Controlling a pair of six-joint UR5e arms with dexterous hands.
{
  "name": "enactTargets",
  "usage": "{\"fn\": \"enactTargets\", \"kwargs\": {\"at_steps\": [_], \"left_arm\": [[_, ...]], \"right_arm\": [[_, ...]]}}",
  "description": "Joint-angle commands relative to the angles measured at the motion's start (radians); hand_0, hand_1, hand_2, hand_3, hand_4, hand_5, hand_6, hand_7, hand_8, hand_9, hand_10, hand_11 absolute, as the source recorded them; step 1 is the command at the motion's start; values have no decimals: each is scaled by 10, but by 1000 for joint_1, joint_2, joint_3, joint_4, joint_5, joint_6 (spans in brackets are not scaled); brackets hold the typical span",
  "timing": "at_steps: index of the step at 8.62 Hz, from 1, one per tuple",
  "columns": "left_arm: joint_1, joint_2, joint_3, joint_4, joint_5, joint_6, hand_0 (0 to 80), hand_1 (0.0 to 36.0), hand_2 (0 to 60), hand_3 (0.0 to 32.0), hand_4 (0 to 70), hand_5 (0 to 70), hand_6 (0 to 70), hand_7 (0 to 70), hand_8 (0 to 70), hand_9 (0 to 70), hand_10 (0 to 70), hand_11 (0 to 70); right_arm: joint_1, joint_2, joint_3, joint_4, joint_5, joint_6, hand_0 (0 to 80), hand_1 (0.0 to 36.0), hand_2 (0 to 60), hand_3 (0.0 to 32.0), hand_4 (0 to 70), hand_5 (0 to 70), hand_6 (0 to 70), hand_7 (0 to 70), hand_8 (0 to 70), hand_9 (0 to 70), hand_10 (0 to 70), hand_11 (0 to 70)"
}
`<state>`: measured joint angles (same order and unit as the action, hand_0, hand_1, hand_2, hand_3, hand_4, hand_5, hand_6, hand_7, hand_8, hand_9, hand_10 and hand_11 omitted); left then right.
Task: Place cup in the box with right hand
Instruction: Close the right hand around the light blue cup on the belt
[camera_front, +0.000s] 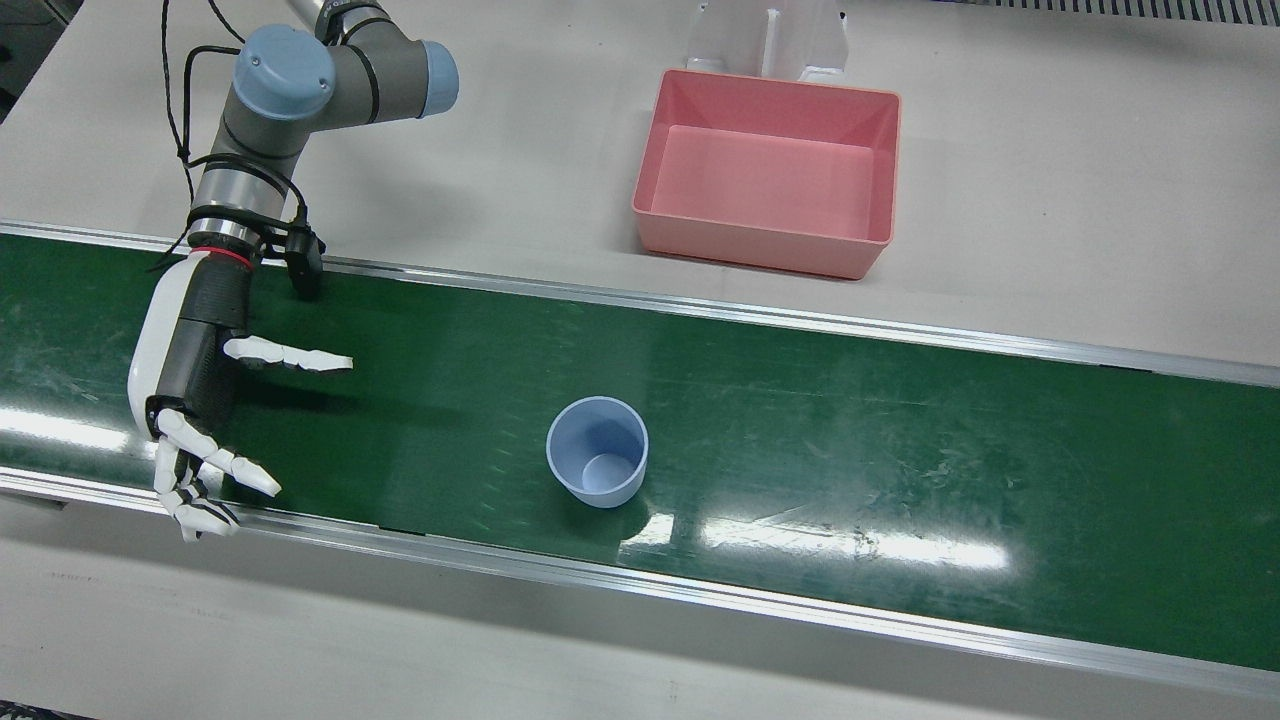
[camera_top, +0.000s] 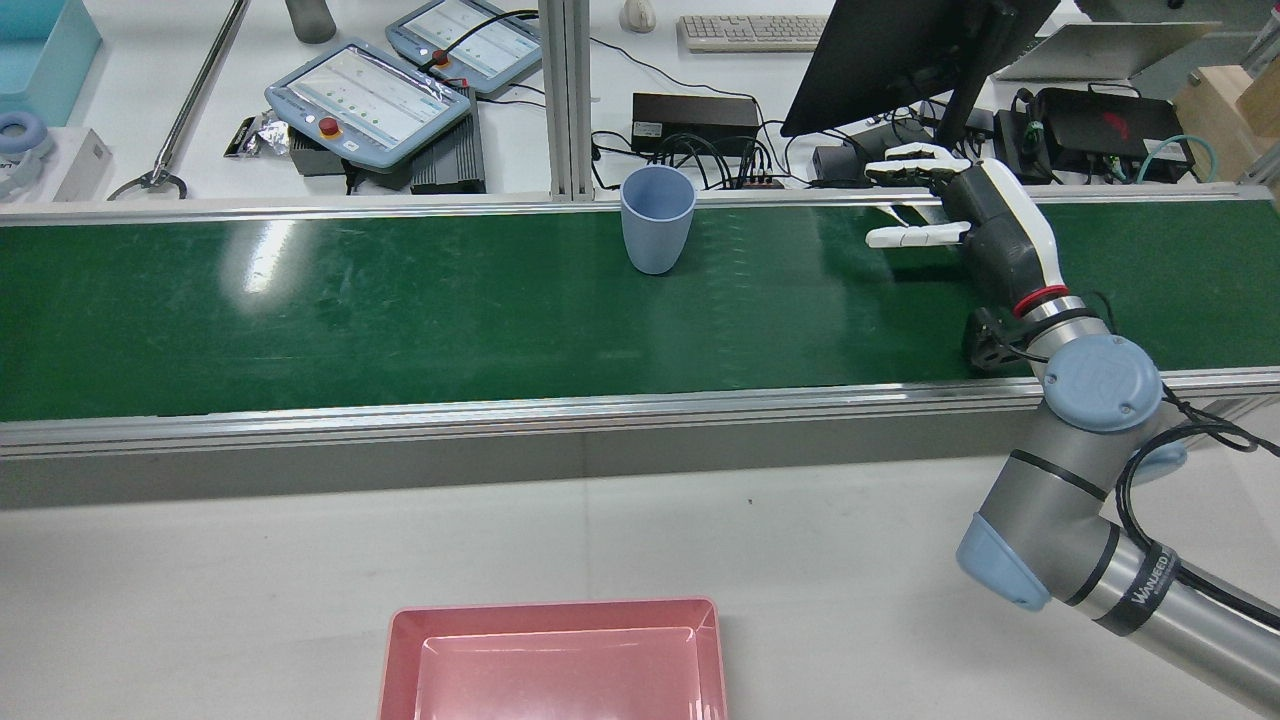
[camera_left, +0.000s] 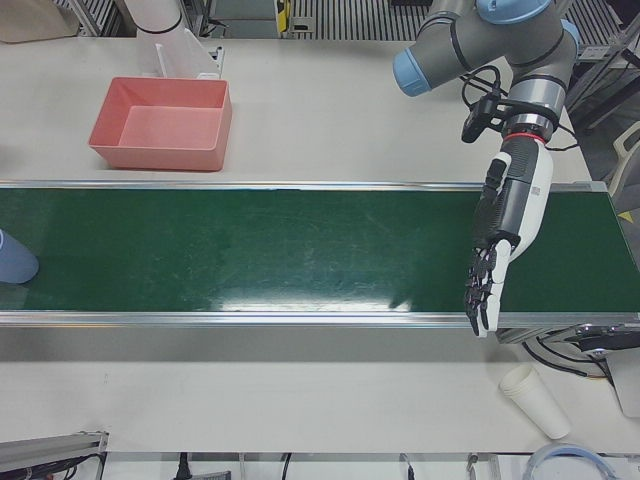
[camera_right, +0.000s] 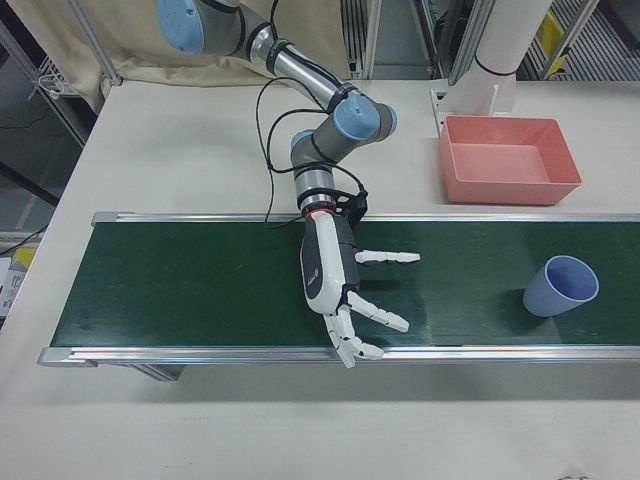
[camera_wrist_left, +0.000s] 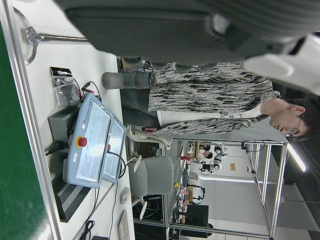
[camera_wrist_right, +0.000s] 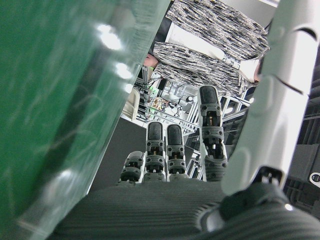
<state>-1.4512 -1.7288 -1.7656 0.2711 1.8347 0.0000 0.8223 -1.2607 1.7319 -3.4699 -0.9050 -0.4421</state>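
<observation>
A light blue cup (camera_front: 597, 465) stands upright on the green belt (camera_front: 900, 440); it also shows in the rear view (camera_top: 657, 232) and the right-front view (camera_right: 560, 285). The empty pink box (camera_front: 770, 170) sits on the white table on the robot's side of the belt. My right hand (camera_front: 195, 390) is open and empty, fingers spread, low over the belt and well apart from the cup, toward the front view's left. It also shows in the rear view (camera_top: 985, 225) and the right-front view (camera_right: 335, 270). My left hand (camera_left: 505, 235) hangs open over the belt's far end, empty.
The belt has raised metal rails (camera_front: 700, 595) along both edges. A white stand (camera_front: 770, 40) is behind the box. White paper cups (camera_left: 535, 400) lie on the table near the left hand. Teach pendants (camera_top: 370, 100) and a monitor (camera_top: 900, 50) stand beyond the belt.
</observation>
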Motion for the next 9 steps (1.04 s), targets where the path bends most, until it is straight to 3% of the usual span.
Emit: {"fn": "enactTargets", "kwargs": {"at_steps": [1,2,3,4,6,7,8,9], "left_arm": [[0,0,0,-1,0,0,0,0,0,0,0,0,0,0,0,0,0,0],[0,0,0,-1,0,0,0,0,0,0,0,0,0,0,0,0,0,0],[0,0,0,-1,0,0,0,0,0,0,0,0,0,0,0,0,0,0],[0,0,0,-1,0,0,0,0,0,0,0,0,0,0,0,0,0,0],[0,0,0,0,0,0,0,0,0,0,0,0,0,0,0,0,0,0],[0,0,0,0,0,0,0,0,0,0,0,0,0,0,0,0,0,0],[0,0,0,0,0,0,0,0,0,0,0,0,0,0,0,0,0,0],[0,0,0,-1,0,0,0,0,0,0,0,0,0,0,0,0,0,0]], "right_arm": [[-9,3,-5,0,1,-15,515,176,174,0,243,70,97,364,170,276,76,124],[-9,3,-5,0,1,-15,523,158,104,0,269,70,97,366,171,276,78,127],[-9,4,-5,0,1,-15,520,168,139,0,261,70,98,366,171,278,80,130],[-9,9,-5,0,0,-15,534,141,35,0,291,71,98,366,172,278,78,127],[-9,23,-6,0,0,-17,543,137,2,0,313,71,99,370,173,280,80,130],[-9,23,-6,0,0,-17,537,163,88,0,291,73,101,376,174,282,84,136],[-8,21,-5,-5,3,-14,541,153,55,0,314,72,101,378,174,283,84,136],[-5,12,9,-9,56,-13,543,157,60,0,313,73,102,383,177,287,81,132]]}}
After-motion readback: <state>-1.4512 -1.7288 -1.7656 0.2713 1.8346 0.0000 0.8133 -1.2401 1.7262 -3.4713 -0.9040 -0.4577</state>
